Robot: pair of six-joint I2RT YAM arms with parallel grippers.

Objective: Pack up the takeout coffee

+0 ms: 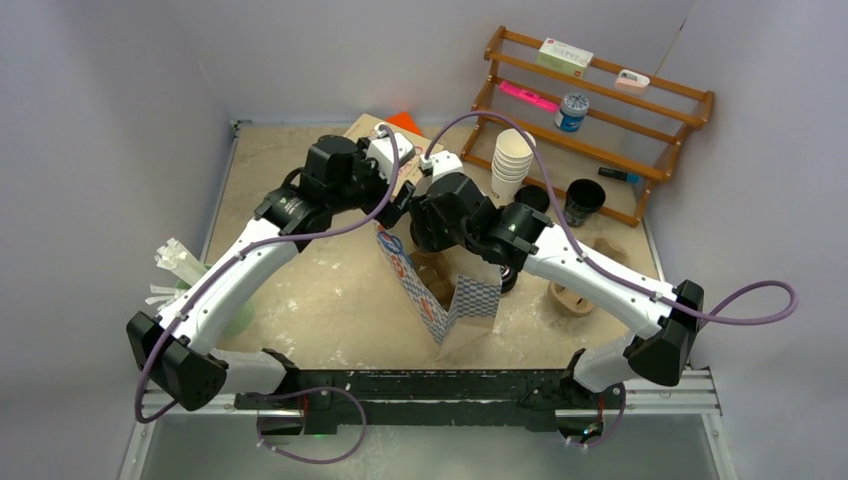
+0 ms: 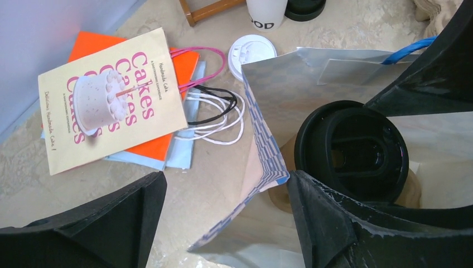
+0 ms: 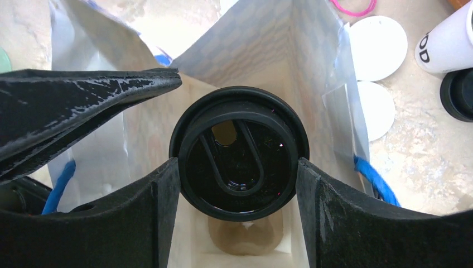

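Observation:
A takeout coffee cup with a black lid hangs inside the open blue-checked paper bag. My right gripper is shut on it, one finger pressed against each side of the lid. The left wrist view shows the same black lid inside the bag. My left gripper stands open astride the bag's near wall, whose corner lies close to the right finger. One left finger reaches over the bag's rim. No white-lidded coffee shows.
A stack of white cups, a black cup and a wooden rack stand at the back right. Loose white lids lie beside the bag. A flat "Cakes" bag lies behind. A brown carrier sits right.

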